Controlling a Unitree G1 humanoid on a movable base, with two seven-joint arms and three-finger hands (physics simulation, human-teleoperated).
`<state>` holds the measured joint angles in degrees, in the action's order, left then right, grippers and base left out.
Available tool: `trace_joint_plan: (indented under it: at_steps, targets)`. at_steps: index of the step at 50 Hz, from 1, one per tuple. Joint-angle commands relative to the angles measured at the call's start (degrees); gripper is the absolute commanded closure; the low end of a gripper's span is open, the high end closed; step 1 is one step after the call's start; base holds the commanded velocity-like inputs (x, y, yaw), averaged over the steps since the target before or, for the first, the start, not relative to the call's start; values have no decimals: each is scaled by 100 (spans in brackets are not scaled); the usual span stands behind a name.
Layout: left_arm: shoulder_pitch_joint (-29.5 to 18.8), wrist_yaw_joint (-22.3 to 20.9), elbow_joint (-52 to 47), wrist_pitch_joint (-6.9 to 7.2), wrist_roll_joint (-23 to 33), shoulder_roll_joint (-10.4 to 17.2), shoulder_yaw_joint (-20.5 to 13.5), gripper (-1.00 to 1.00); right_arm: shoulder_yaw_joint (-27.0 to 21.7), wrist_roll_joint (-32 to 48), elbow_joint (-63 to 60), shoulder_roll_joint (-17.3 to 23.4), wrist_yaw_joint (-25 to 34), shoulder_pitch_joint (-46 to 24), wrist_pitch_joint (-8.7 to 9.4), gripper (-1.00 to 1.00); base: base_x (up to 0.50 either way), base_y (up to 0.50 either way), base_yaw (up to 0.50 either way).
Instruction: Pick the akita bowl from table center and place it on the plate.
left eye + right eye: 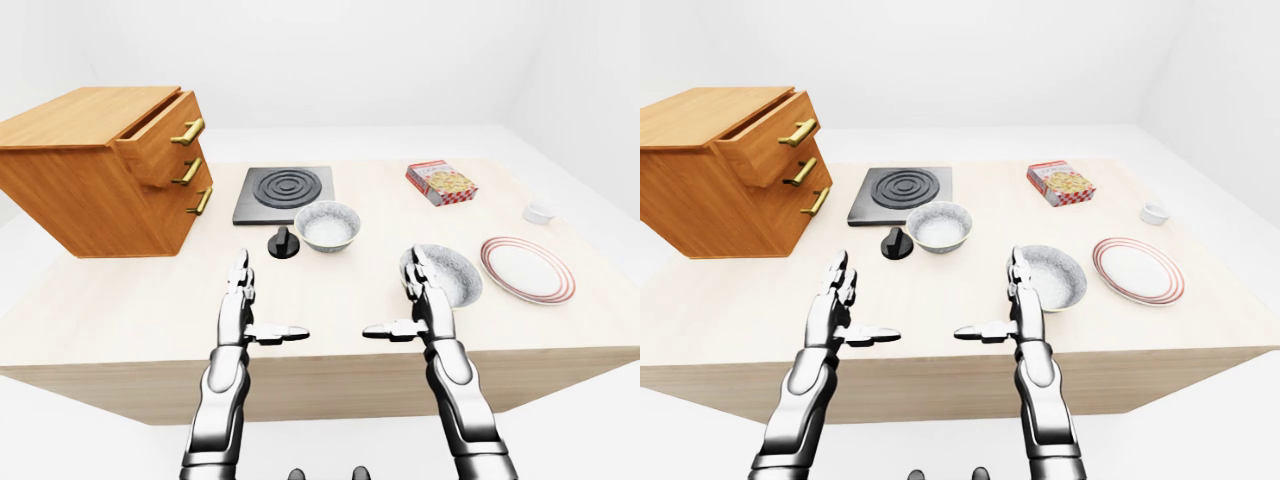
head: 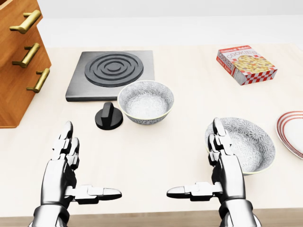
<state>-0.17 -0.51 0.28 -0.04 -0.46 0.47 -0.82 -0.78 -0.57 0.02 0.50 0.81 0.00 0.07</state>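
Observation:
A grey-white patterned bowl [image 2: 145, 101] sits near the table's middle, just below the black hob. A second, similar bowl [image 2: 246, 144] stands further right, and the fingers [image 2: 219, 142] of my right hand overlap its left rim in the head view. Whether they touch it is unclear. The red-rimmed white plate [image 1: 527, 268] lies to the right of that second bowl. My right hand [image 2: 194, 161] is open, thumb pointing left, and holds nothing. My left hand [image 2: 90, 163] is open too, flat above the table at lower left, well away from both bowls.
A wooden drawer cabinet [image 1: 100, 170] with its top drawer partly pulled out stands at the left. The black hob [image 1: 285, 192] and a black knob [image 1: 284, 243] are beside the centre bowl. A cookie box [image 1: 441, 183] and a small white cup [image 1: 540, 212] lie at upper right.

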Motion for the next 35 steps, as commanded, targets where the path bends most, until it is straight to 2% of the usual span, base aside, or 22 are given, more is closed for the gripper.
trace_joint_plan:
  at_steps: [1, 4, 5, 7, 8, 9, 11, 12, 18, 24, 30, 35]
  targets:
    - [-61, -58, 70, 51, -28, 72, -139, -100, -121, -97, -163, 65, 186, 89, 107, -100, 0, 0, 0]
    - [-51, -108, 56, 82, -5, 80, -124, -100, -98, -83, -203, 41, 173, 33, 204, -100, 0, 0, 0]
    - [-53, -130, 49, 140, -54, 73, -143, -100, -75, -105, -318, 20, 169, 30, 322, -100, 0, 0, 0]
    - [-65, -138, 17, 163, -38, 82, -142, -100, -44, -131, -538, 12, 180, 70, 482, -100, 0, 0, 0]
    - [-87, -134, 3, 189, -26, 86, -146, -100, -31, -109, -618, 24, 191, 89, 493, -100, 0, 0, 0]
    - [-187, -123, -50, 332, -25, 105, -165, -100, -57, -126, -876, 61, 232, 155, 493, -100, 0, 0, 0]
    - [-315, -103, -143, 489, -3, 129, -189, -100, -95, -103, -921, 70, 223, 28, 493, -100, 0, 0, 0]
    - [-431, -90, -204, 504, 0, 149, -211, -100, -139, -97, -1037, 101, 228, 11, 493, -100, 0, 0, 0]
    - [-1133, -14, -391, 504, -3, 276, -313, -100, -318, -196, -1479, 220, 232, -721, 493, -100, 0, 0, 0]
    - [-1825, 32, -149, 504, -39, 403, -397, -100, -414, -136, -1035, 422, 20, -1794, 493, -100, 0, 0, 0]
    - [-1987, 87, -99, 504, -52, 379, -319, -100, -334, -194, -928, 379, -15, -1941, 493, -100, 0, -3, 0]
    - [-1910, 89, -85, 504, -62, 336, -292, -100, -363, -263, -895, 381, -6, -1918, 493, -100, -17, -48, 0]
